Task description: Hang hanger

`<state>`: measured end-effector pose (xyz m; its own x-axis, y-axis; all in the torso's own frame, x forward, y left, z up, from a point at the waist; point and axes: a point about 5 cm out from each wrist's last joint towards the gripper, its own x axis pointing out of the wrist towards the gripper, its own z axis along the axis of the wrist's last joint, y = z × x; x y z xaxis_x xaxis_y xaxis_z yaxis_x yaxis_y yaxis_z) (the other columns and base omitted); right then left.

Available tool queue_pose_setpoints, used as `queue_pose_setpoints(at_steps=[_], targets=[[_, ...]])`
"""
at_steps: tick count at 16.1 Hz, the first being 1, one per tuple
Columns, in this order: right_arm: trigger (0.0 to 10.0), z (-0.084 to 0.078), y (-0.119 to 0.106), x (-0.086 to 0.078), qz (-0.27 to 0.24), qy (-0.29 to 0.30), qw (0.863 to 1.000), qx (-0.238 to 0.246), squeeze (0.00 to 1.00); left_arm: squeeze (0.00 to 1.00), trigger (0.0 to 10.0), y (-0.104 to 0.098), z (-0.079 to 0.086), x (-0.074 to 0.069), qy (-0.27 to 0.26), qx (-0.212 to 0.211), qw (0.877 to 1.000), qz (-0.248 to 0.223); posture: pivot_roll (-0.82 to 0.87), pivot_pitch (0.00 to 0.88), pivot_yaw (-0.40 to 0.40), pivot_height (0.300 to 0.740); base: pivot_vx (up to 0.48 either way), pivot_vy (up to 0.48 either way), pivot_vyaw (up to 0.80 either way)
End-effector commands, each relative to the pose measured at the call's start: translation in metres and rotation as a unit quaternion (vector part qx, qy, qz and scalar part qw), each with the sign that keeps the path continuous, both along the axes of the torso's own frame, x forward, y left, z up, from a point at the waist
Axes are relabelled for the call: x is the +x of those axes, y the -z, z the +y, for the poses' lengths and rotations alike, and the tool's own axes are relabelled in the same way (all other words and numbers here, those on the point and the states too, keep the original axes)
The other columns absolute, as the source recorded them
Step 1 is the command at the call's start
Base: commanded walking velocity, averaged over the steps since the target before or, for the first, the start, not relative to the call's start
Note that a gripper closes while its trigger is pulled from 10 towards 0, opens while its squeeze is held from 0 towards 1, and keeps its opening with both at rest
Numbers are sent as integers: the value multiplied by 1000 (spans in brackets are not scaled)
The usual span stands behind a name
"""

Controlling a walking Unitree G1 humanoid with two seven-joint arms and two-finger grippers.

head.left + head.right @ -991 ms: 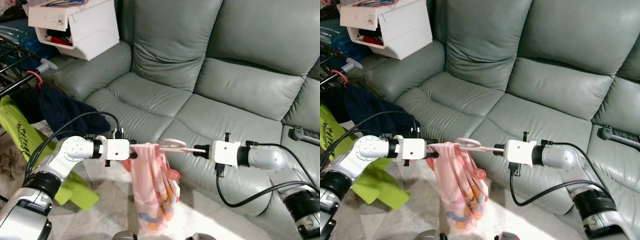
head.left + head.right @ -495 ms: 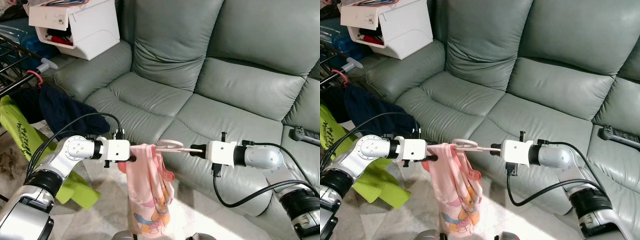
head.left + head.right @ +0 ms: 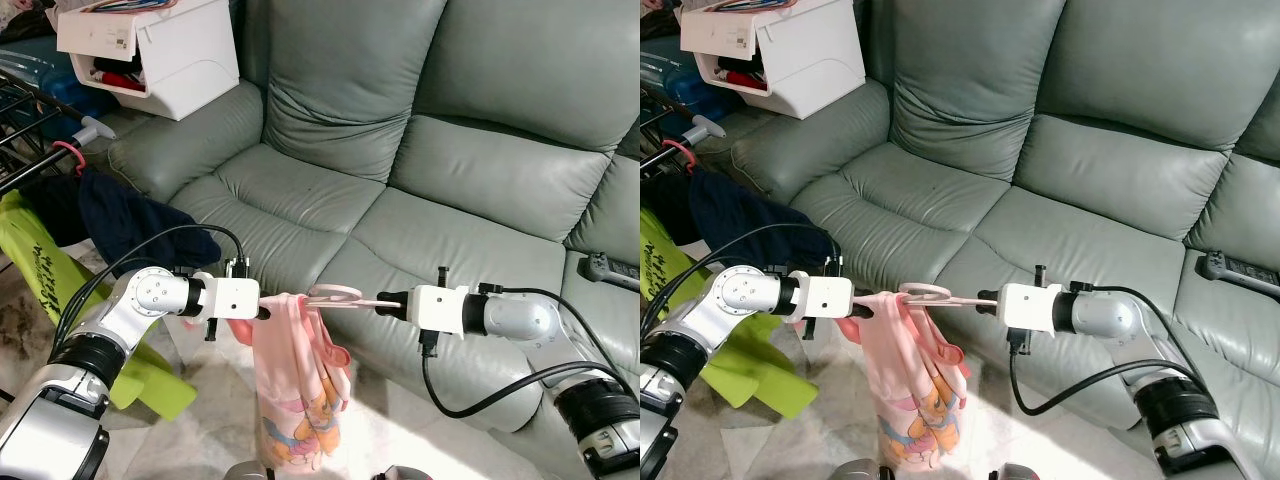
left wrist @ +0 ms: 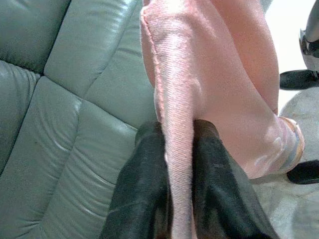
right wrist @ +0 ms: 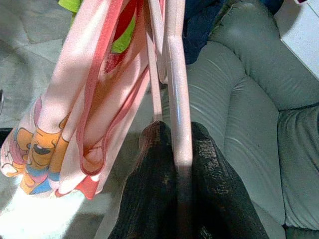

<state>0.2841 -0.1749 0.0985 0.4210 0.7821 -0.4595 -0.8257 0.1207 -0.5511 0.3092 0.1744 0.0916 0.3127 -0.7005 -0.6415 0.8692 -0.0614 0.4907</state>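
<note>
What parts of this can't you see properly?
- Picture on the pink garment: folds hide part of it.
- Hanger: its left part is hidden inside the garment in the eye views.
- Drying rack: cut off by the left edge.
- Contents of the white box: too small and shadowed to name.
- Device on the sofa: cut off by the right edge.
</note>
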Motion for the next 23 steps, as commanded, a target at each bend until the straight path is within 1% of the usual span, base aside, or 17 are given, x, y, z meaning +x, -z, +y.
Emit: queue_pose_setpoints(at_steps=[1,7,9,10,12,13,15,16,17,19,20,21,23], targets=[[10000,4,-7,4,-19,-5,1000,9,0,0,0,1,2,0,3,13,1000,13,-39,33,84,740,0,0,0],[10000,11,-1,-1,-15,-20,1000,7,0,0,0,8,3,-6,17,30,998,52,-38,25,84,740,0,0,0],[10000,11,-1,-1,-15,-19,1000,7,0,0,0,8,3,-6,18,31,998,56,-40,19,85,740,0,0,0],[10000,11,0,-3,16,-17,1000,20,1000,0,0,8,3,-6,18,31,998,55,-40,19,85,740,0,0,0],[10000,12,-1,-4,19,-19,999,25,1000,0,0,8,3,-4,13,27,998,52,-41,16,81,740,0,0,0],[10000,14,-5,-4,24,-16,999,46,1000,0,0,9,3,-5,6,20,998,55,-38,14,77,740,0,0,0],[10000,16,-17,-4,34,-23,997,59,1000,0,0,11,5,-8,-3,12,998,66,-36,13,80,740,0,0,0],[10000,22,-38,-1,42,-23,993,108,1000,0,0,15,10,-11,-9,13,997,77,-38,11,84,740,0,0,0],[10000,24,-50,0,47,-25,989,135,1000,0,0,17,13,-13,-12,15,996,81,-38,7,87,740,0,0,0],[10000,23,-75,4,44,-27,984,171,1000,0,0,19,18,-14,-31,11,995,93,-39,6,89,740,0,0,0],[10000,23,-78,5,43,-26,983,175,1000,0,0,19,18,-13,-34,10,995,94,-42,6,90,740,0,0,0],[10000,21,-96,10,40,-16,976,212,1000,0,0,20,20,-12,-54,-1,994,93,-43,2,90,740,0,0,0],[10000,19,-106,15,24,2,974,227,1000,0,0,21,22,-11,-70,-11,993,95,-43,0,90,740,0,0,0]])
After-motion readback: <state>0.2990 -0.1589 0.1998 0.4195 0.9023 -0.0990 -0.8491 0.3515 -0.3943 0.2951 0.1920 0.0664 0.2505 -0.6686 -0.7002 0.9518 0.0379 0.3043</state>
